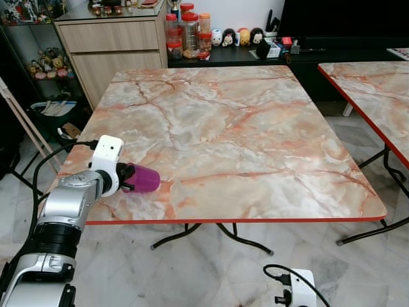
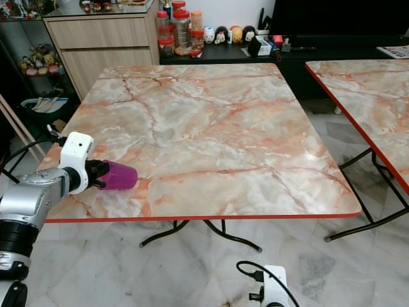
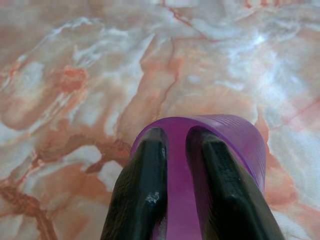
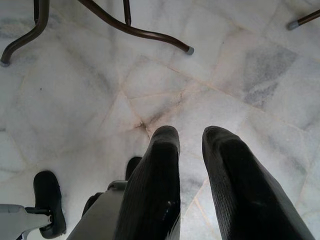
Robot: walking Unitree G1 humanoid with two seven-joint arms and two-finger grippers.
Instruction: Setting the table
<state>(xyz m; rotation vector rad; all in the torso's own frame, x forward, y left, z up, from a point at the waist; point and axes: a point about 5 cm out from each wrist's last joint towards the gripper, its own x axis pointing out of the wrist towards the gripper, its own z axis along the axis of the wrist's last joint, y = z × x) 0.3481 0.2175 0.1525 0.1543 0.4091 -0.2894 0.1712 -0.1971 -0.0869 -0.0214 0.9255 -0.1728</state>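
A purple plastic cup (image 1: 146, 178) lies on its side at my left gripper (image 3: 177, 136), just above the near left corner of the marble-patterned table (image 1: 243, 128). The gripper reaches into the cup's mouth: both black fingers sit inside the purple wall. The cup's base points to the right, toward the table's middle. My right gripper (image 4: 187, 132) hangs low beside the table's front edge, pointing at the tiled floor, its fingers close together with nothing between them.
A second marble table (image 1: 377, 89) stands to the right across a narrow gap. Behind are a wooden cabinet (image 1: 115, 45), jars (image 1: 188, 35) and a black low unit with figurines. Curved metal table legs (image 4: 135, 30) rest on the floor.
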